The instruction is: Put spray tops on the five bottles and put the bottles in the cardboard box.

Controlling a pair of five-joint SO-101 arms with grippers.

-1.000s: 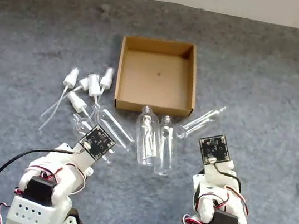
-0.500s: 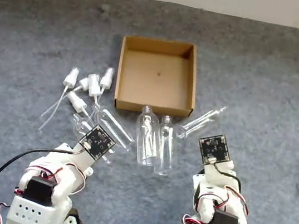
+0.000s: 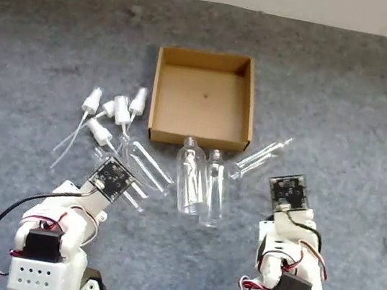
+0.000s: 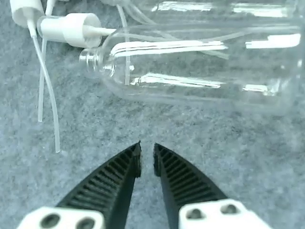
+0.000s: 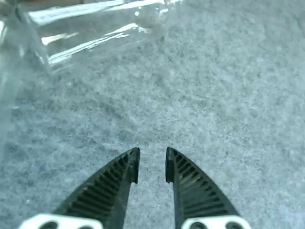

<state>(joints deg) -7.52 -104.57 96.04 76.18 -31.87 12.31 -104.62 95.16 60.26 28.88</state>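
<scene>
The open cardboard box sits at the middle back with nothing in it. Several white spray tops with thin tubes lie to its left. Capless clear bottles lie on their sides in front of the box: two side by side, a slim one to the right, another to the left. My left gripper is shut and empty, just short of a clear bottle with a spray top beside the neck. My right gripper is slightly open and empty over carpet, short of a bottle.
Grey carpet covers the whole table. Both arm bases stand at the front edge, the left arm and the right arm on either side of the bottles. Bare carpet lies right of the box.
The left arm has swung a little to the left and drawn back from the bottles. The right arm has shifted slightly to the right. The bottles and tops have not moved.
</scene>
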